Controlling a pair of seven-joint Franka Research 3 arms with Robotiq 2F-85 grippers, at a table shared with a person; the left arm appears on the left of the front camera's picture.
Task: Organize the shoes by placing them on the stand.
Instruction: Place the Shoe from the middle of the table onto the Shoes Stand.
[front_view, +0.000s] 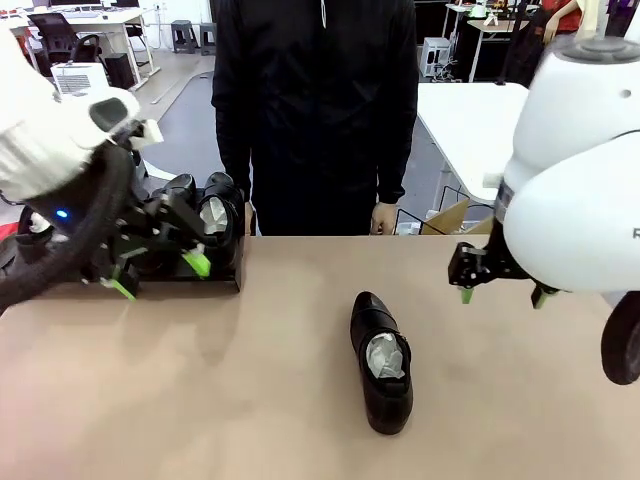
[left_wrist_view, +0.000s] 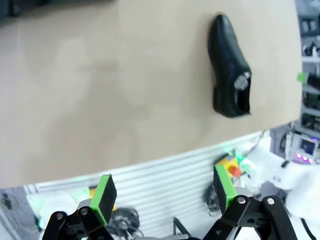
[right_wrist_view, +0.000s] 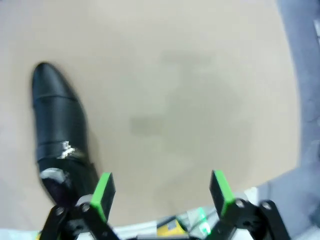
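Left gripper (front_view: 160, 275) spread wide, nothing between its green pads (left_wrist_view: 105, 196); it hangs just in front of the stand (front_view: 215, 277) at the table's far left edge, fingers angled down. It looks positioned at the stand's front lip, close to the shoes on the stand (front_view: 200, 215), with no contact visible. In its wrist view the jaws point off the near edge of the table (left_wrist_view: 100, 100), so it isn't aimed at any shoe.

Right gripper (front_view: 500, 290) also spread and empty, hovering over the right side of the table, well apart from the stand. In its wrist view the lone shoe (right_wrist_view: 57, 125) sits left of the fingers, the heel end just beside one pad (right_wrist_view: 102, 195); can't tell whether they touch, the picture is blurred.

That lone shoe (front_view: 381, 362) lies flat on its sole near the table's middle, toe toward the far edge, white paper stuffing showing at the opening. At least two shoes stand on the stand, toes toward the person; the exact count is hidden by the left arm.

Judgement: one shoe is left to place and the right gripper is nearer to it; the pick needs the jaws centred across the shoe.

Person (front_view: 315, 110) stands at the far edge, hand (front_view: 383, 218) hanging idle.
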